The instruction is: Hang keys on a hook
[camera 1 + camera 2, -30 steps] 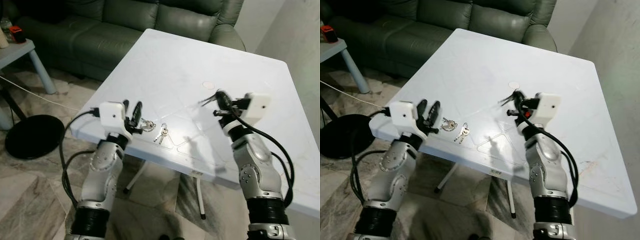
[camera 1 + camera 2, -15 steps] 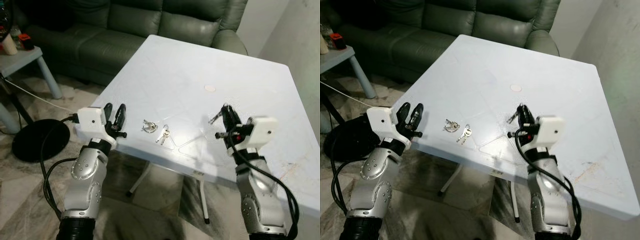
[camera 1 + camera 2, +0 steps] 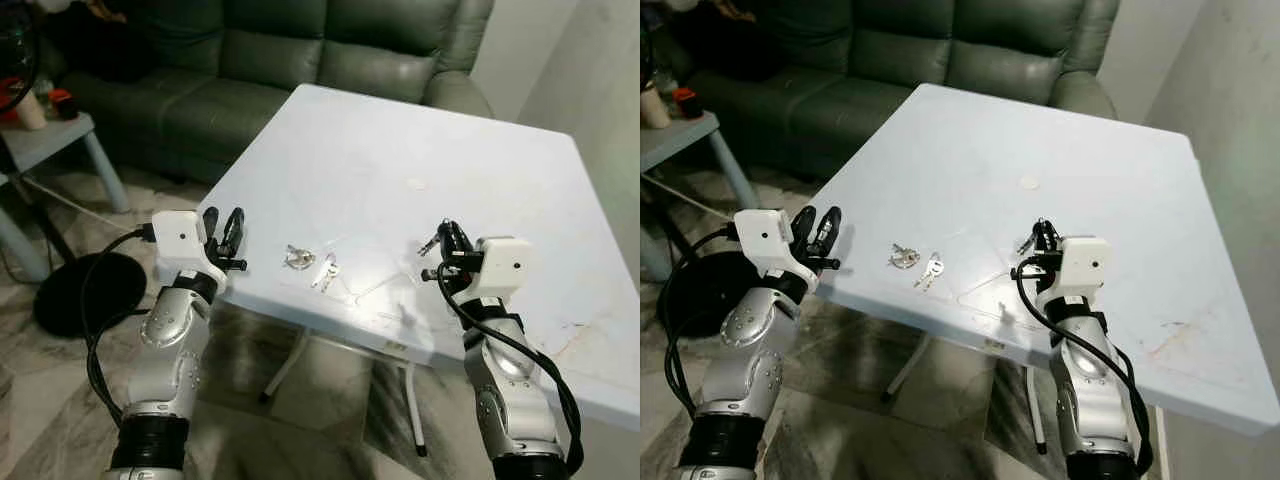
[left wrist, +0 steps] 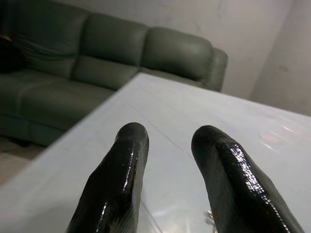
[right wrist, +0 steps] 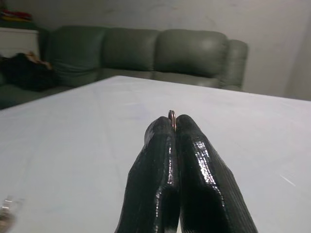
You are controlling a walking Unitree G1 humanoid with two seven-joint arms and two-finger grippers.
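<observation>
The left pincer [image 3: 224,228] hovered at the near left corner of the white square plastic tabletop [image 3: 400,150], its two black fingers [image 4: 121,179] apart with a clear gap between them and nothing held. In the left wrist view the pale surface ran on beyond those fingertips.

The right pincer [image 3: 447,240] hung over the near edge of the tabletop, well apart from the left one. Its fingers [image 5: 165,165] were pressed together, clamped on a thin metal key ring [image 5: 172,116] whose edge stood out just past the fingertips. A small silver key [image 3: 1025,243] projected from the tips on the side facing the left pincer.

Between the two pincers, nearer the left one, a bunch of silver keys on a ring [image 3: 297,257] lay flat on the tabletop. Just beside it, on the side toward the right pincer, lay a second pair of small silver keys [image 3: 326,270]. Neither set touched a pincer.

Farther out from the right pincer, toward the tabletop's middle, sat a small round pale disc [image 3: 1029,183].

Beyond the far edge stood a dark green leather sofa [image 3: 270,50]. Off to the left pincer's outer side, a round black base [image 3: 75,290] rested on the marbled tile floor [image 3: 50,420], with a light blue side table [image 3: 55,145] behind it.
</observation>
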